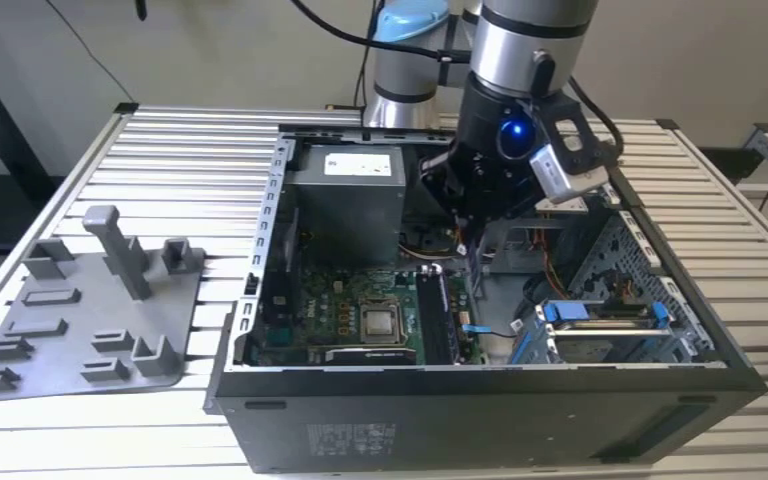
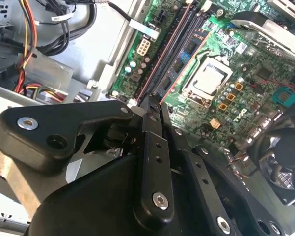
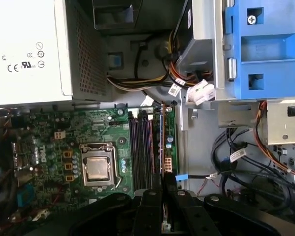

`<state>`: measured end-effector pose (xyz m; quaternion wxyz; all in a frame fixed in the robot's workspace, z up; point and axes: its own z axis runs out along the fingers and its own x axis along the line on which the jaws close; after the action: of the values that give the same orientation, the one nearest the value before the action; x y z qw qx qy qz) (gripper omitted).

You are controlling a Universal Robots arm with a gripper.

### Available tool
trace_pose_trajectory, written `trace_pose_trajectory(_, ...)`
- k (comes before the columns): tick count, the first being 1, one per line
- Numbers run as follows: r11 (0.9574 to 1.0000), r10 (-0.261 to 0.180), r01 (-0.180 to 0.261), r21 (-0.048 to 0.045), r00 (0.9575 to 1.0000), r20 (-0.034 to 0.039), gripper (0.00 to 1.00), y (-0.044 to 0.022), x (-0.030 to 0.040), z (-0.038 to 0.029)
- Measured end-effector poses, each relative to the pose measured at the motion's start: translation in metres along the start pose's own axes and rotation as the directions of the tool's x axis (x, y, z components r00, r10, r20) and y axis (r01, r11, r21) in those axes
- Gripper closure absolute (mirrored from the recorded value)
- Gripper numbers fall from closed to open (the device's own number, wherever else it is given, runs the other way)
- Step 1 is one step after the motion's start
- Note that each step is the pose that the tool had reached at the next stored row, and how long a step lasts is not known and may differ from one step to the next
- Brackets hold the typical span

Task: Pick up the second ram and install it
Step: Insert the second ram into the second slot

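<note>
- The long black memory slots [image 3: 140,147] are seen just beside the square silver processor socket [image 3: 97,167].
- The second ram [image 3: 162,142], a thin dark stick seen edge-on, is placed beyond those slots from the socket, its long axis parallel to them.
- The black gripper [image 3: 164,189] is narrowed onto the stick's near end and is judged to be gripping it.
</note>
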<state>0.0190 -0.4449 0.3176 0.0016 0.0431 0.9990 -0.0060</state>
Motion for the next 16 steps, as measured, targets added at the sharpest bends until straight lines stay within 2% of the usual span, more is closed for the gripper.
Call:
trace_pose_trajectory(8,1.0000,0.000,0.000,0.0000,1.0000,0.0000,0.86,-0.0005,0.0000,0.0068)
trace_pose_trajectory(16,0.9999,-0.010,0.010,0.0027,1.0000,0.0007,0.86,0.0008,0.0001,0.0206)
